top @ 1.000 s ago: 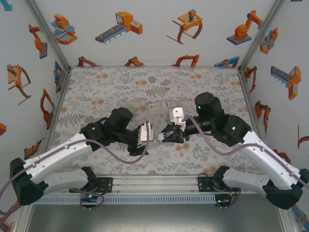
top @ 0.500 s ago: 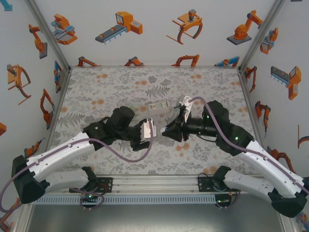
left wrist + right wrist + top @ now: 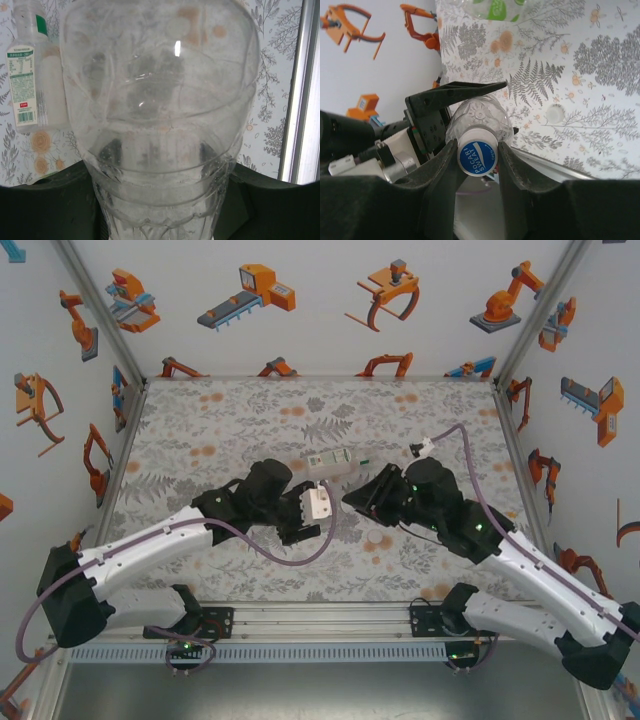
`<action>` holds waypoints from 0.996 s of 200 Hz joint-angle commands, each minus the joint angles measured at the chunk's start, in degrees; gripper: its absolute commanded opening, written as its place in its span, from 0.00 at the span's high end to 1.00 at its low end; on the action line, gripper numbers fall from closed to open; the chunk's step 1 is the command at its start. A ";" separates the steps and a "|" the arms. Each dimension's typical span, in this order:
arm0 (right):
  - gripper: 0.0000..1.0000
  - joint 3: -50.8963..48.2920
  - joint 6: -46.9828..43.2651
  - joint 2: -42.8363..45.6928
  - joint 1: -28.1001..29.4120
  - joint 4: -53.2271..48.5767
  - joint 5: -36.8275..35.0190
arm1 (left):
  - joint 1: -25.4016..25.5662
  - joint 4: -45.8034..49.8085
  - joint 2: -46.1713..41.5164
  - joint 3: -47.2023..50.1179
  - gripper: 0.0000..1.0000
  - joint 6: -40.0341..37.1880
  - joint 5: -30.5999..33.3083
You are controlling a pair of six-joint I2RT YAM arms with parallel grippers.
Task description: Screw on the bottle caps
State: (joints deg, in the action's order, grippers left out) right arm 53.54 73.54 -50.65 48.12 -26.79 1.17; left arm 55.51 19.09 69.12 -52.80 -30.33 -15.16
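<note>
Facing tip to tip over mid-table, top view: left gripper (image 3: 312, 508), right gripper (image 3: 352, 500). Labelled bottle (image 3: 335, 461) lies just beyond; white cap (image 3: 375, 538) loose nearby.
Left wrist: clear bottle (image 3: 160, 115) clenched by left gripper.
Right wrist: fingers (image 3: 440, 175) pinch blue cap (image 3: 477, 158) on that bottle's neck.

Both arms are extended inward, grippers set tip to tip. Left gripper (image 3: 322, 512) is clamped on the clear bottle (image 3: 160, 125); right gripper (image 3: 477, 146) fingers (image 3: 442, 170) are closed on its blue-topped cap (image 3: 477, 159).
</note>
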 commanded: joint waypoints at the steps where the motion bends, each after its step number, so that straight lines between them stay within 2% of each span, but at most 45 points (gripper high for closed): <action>1: 1.00 -0.10 6.21 -1.12 0.13 -3.36 -0.29 | 0.09 -5.21 -0.69 -1.26 1.00 0.77 -0.45; 29: 0.80 1.66 -0.68 -0.85 0.13 -2.83 -1.25 | 0.04 -5.12 -1.25 -1.02 1.00 0.61 -1.11; 42: 0.67 3.26 -8.12 -0.38 -0.01 -2.84 -1.93 | 0.04 -5.01 -1.53 -0.97 1.00 0.42 -1.67; 61: 0.55 4.94 -18.45 1.35 0.05 -1.65 -2.84 | 0.04 -4.53 -1.91 -1.02 1.00 0.28 -2.84; 104: 0.52 6.57 -48.09 7.43 0.05 0.66 -1.08 | 0.09 -3.81 -2.77 -0.78 1.00 -0.08 -7.69; 125: 0.52 7.14 -62.65 9.41 0.04 0.94 6.63 | 0.04 -2.62 -3.00 -1.00 1.00 -0.33 -9.64; 154: 0.52 10.74 -79.39 8.41 0.05 -3.92 19.09 | 0.10 -1.69 -3.74 -0.92 1.00 -0.52 -11.67; 180: 0.52 11.40 -91.31 6.88 0.05 -5.94 29.73 | 0.13 -1.39 -4.44 -0.88 1.00 -0.78 -12.78; 199: 0.49 11.41 -96.47 5.57 0.09 -6.47 32.54 | 0.09 -0.74 -5.04 -0.98 1.00 -0.79 -13.77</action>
State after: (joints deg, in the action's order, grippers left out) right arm 63.79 -8.25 -43.27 48.14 -30.72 24.10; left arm 55.46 17.39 65.89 -52.80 -30.39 -25.54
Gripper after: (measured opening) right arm 0.496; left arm 0.584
